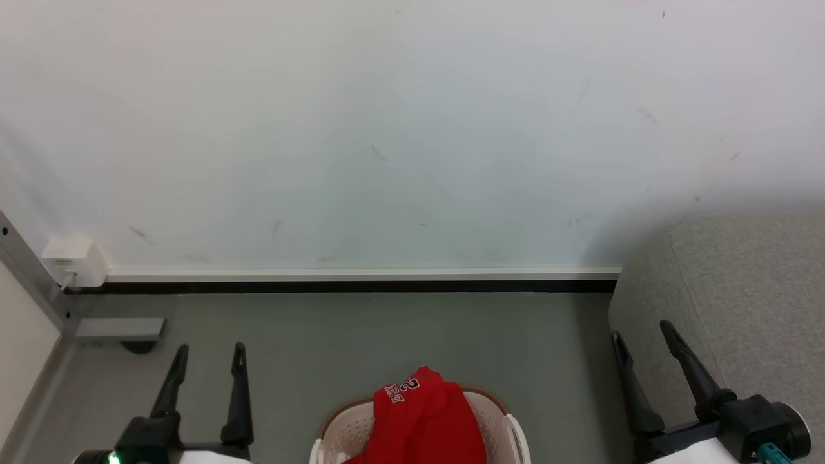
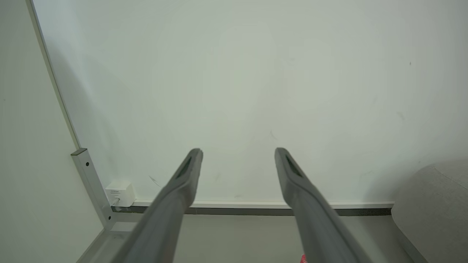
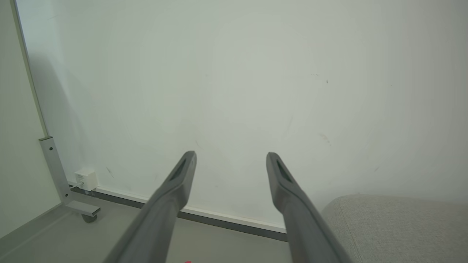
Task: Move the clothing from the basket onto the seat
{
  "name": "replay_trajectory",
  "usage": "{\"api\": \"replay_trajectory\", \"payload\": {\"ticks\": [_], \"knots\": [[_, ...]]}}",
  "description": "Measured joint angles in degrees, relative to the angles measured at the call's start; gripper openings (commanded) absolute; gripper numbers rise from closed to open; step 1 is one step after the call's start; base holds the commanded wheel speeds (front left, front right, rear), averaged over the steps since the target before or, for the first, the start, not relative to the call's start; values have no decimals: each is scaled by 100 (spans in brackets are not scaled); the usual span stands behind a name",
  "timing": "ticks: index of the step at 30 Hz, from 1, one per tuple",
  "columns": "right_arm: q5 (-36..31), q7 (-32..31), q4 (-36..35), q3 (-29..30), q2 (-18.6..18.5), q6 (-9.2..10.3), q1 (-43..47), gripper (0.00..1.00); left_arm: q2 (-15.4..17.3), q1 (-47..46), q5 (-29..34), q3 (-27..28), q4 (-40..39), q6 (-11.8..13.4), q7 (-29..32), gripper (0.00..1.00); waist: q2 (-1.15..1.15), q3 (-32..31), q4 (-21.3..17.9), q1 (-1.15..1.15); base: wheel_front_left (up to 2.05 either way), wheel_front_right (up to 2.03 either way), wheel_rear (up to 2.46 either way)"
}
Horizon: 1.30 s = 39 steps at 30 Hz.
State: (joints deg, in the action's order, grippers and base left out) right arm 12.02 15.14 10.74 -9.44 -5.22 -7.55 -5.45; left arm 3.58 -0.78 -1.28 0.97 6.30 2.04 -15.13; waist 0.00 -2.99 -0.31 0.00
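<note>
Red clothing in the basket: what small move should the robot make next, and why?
Probably lower the left hand toward the red clothing heaped in the basket. Both it and the right hand are open, empty and pointing at the wall, and the sofa sits on the right hand's side.

The smooth grey floor [image 1: 361, 335] runs from the tools to a white skirting strip [image 1: 361, 274] at the wall's foot. Between the left tool [image 1: 211, 348] and the right tool [image 1: 640, 330], nearer than their fingertips, stands an oval cream-white perforated plastic basket [image 1: 351, 422] with a brown rim. Just outward of the right tool sits a large light-grey fabric sofa [image 1: 741, 290], its rounded corner close to the wall. Beyond the left tool, to its outer side, a flat grey metal foot [image 1: 119, 328] rests on a dark caster [image 1: 136, 348].
</note>
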Motion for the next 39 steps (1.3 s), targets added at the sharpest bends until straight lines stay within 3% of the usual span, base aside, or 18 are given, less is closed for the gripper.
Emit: {"api": "replay_trajectory", "payload": {"ticks": [25, 34, 39], "knots": [[67, 1, -227, 51, -171, 0, -9, 100, -24, -124, 3, -69, 81, -133, 0, 100, 0, 348, -337, 0, 0, 0, 0], [46, 2, -495, 438, -177, 0, -293, 100, -46, -609, -126, -127, 355, -328, -1, 100, 0, 1043, -535, 0, 0, 0, 0], [14, 2, -691, 633, -154, 0, -527, 100, -27, -1056, -166, -201, 951, -520, -1, 100, 0, 1556, -670, 1, 0, 0, 0]]}}
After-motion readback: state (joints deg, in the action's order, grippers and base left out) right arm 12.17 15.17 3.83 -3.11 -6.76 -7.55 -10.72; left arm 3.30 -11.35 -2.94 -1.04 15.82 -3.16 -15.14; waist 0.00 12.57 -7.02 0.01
